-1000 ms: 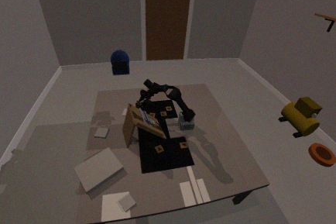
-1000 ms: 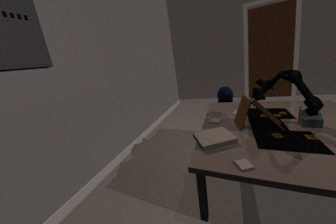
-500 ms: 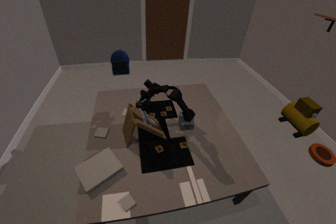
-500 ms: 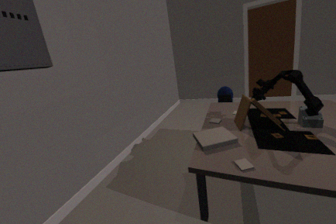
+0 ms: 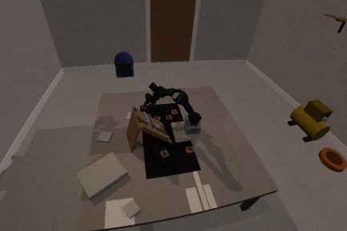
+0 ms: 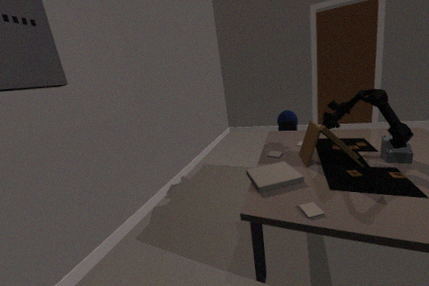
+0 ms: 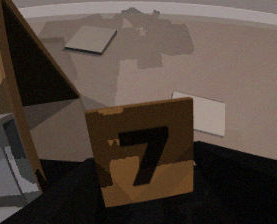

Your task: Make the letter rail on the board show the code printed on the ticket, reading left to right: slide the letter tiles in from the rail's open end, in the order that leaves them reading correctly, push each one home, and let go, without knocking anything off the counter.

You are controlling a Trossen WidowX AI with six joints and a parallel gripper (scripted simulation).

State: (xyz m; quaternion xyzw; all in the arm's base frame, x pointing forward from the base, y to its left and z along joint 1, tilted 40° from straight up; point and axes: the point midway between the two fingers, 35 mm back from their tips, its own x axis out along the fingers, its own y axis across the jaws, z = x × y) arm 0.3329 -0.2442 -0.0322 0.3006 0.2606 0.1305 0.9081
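Wooden tile with a black 7 on it (image 5: 143, 108) (image 7: 148, 150) is what you've got clenched in your gripper (image 5: 146, 104) (image 6: 328, 123) (image 7: 145, 157) right now, number side facing the wrist camera and only slightly tilted in that view. It's up near the top edge of the board (image 5: 161, 133) (image 6: 341, 144) (image 7: 25, 122), at the board's far end as the top camera sees it. From the wrist you can see a gap between tile and board, so your 7 is off the rail and you haven't let go.

Your board leans on the black mat (image 5: 153, 168) (image 6: 341, 182), and its sloped face looks toward the arm's base (image 5: 193, 130) (image 6: 401, 155). I can't read what's on the rail, sorry, too small and dark.

For the loose tiles, you've got three (image 5: 174, 112) (image 6: 362, 144) past the board's far end and two more (image 5: 164, 153) (image 6: 354, 173) on the near side of it, all flat on the mat. Their characters are too blurry for me to call.

Behind the board you have a small grey square (image 5: 105, 137) (image 6: 275, 154) (image 7: 91, 39) and a white card (image 5: 129, 116) (image 6: 300, 143) (image 7: 206, 115). That thick pale slab (image 5: 102, 175) (image 6: 275, 176) sits nearer the camera than the board, well apart from it on your counter (image 5: 240, 166) (image 6: 346, 222).
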